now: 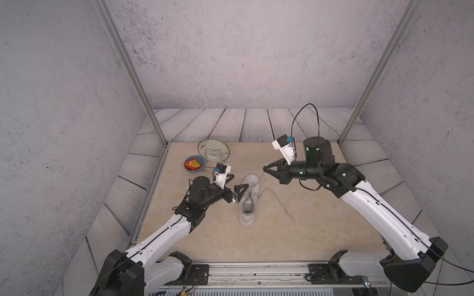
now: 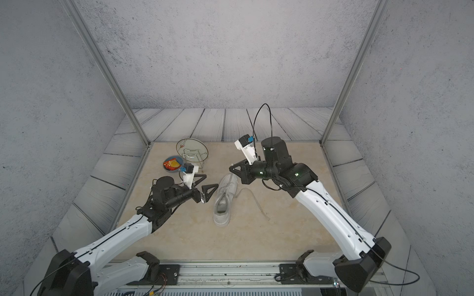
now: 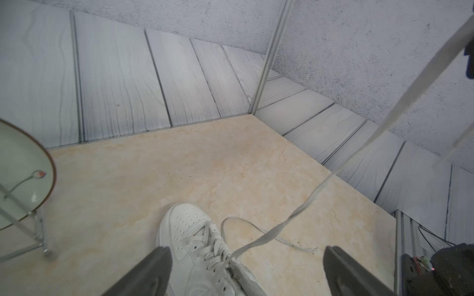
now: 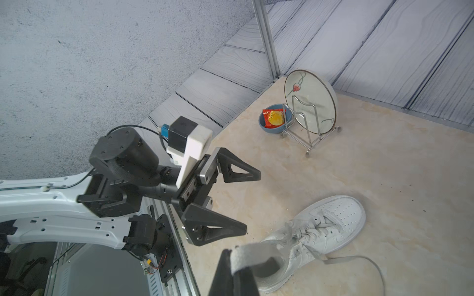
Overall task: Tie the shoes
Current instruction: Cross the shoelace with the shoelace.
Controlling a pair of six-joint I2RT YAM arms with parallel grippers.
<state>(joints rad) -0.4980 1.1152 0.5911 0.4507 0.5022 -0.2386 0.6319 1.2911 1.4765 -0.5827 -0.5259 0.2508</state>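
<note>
The white sneaker (image 1: 248, 202) is lying centrally on the counter (image 1: 320, 230), toe toward the back wall, with bare surface stretching to the near and right edges. The right fingers (image 1: 264, 169) are clamping one lace (image 3: 307, 202) above the toe. The left fingers (image 1: 241, 188) are gaping wide beside the eyelets, gripping nothing. The other lace (image 1: 280, 202) is trailing loose rightward. A racked plate (image 1: 213, 151) and blue bowl (image 1: 199, 159) are crowding the far-left corner; the packet (image 1: 191, 164) print is reading as blur.

Right end effector (image 4: 234, 267) clamps white lace (image 4: 252, 257) beside sneaker (image 4: 325, 228).
</note>
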